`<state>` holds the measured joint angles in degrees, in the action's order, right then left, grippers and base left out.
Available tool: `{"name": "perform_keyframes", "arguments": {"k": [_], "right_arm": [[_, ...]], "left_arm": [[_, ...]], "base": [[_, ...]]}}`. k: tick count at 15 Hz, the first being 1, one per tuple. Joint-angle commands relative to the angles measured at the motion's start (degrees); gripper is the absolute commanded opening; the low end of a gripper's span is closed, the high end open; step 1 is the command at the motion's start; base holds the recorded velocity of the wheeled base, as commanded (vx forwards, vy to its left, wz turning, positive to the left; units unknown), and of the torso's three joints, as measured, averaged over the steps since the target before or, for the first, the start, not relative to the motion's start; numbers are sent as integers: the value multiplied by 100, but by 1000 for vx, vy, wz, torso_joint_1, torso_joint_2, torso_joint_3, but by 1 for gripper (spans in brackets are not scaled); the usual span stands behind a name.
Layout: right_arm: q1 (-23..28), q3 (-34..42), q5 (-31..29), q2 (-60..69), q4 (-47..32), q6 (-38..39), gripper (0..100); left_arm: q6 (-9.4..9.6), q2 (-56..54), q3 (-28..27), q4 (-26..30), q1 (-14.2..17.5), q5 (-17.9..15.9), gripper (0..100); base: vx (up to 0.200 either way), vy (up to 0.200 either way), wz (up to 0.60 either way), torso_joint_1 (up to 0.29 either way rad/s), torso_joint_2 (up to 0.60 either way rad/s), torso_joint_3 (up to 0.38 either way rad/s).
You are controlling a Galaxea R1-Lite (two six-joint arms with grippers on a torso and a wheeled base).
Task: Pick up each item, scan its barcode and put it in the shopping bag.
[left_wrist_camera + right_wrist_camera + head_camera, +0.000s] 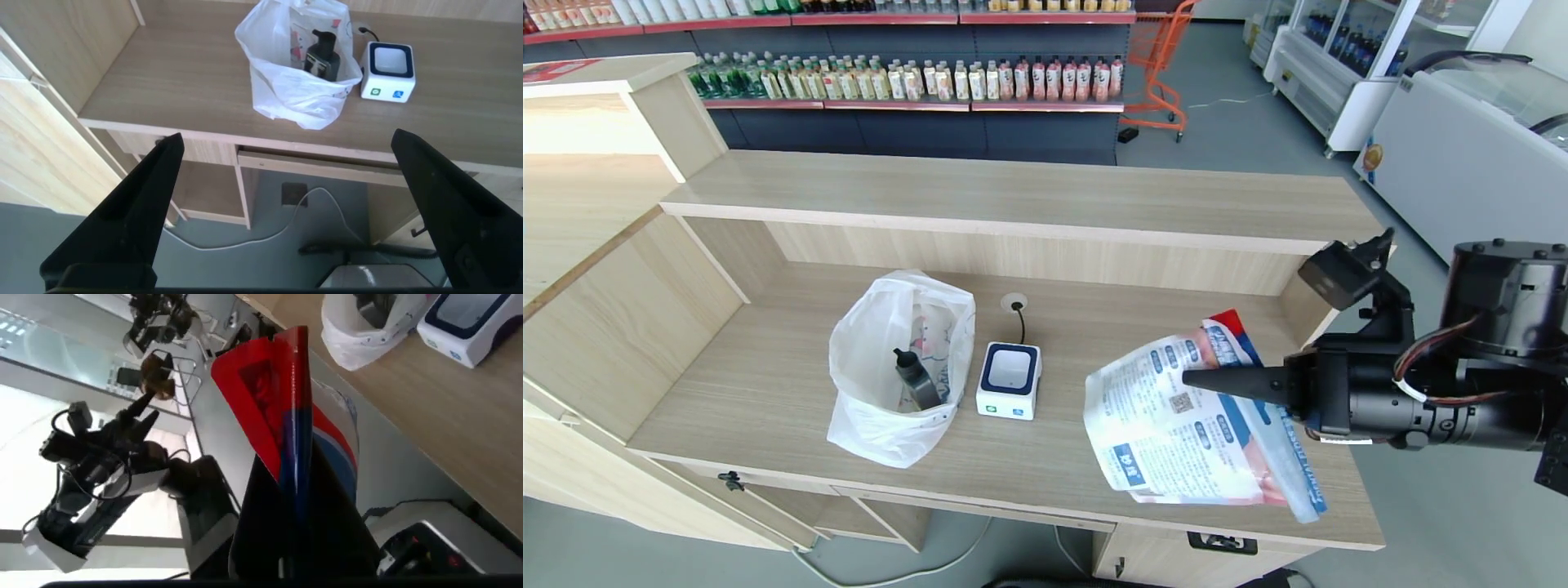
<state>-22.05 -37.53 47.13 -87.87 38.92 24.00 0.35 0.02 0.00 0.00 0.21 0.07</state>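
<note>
Pointing leftward over the counter (768,384), right tool (1201,380) clamps the pouch (1160,441) — left tool (288,140) splayed wide.

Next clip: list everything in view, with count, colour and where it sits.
counter: one, light wood, across the foreground
shopping bag: one, white, on the counter left of the scanner
bottle: one, black, inside the bag
scanner: one, white with dark blue frame, mid-counter
packet: one, white, blue and red, held above the counter's right end
drink bottles: many, mixed colours, on shelves behind
cart: one, orange, in the aisle
right gripper: one, black, jaws shut on the packet
left gripper: one, black, jaws open, before the counter
</note>
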Motion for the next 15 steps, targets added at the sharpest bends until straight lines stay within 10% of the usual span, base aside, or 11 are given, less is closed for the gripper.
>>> {"name": "perform_keyframes", "arguments": {"k": [1,4,15], "right_arm": [[808,1,-11,385,-227,-1680,0],[1168,247,-837,279,-201,-3631,0],[1177,871,-1479,376,687,-3684,0]], "left_arm": [[0,-2,0,0,6,1,100],[0,-2,0,0,6,1,100],[0,-2,0,0,-3,1,100]], "base": [[0,0,0,0,0,0],[0,0,0,0,0,0],[0,18,0,0,0,0]]}}
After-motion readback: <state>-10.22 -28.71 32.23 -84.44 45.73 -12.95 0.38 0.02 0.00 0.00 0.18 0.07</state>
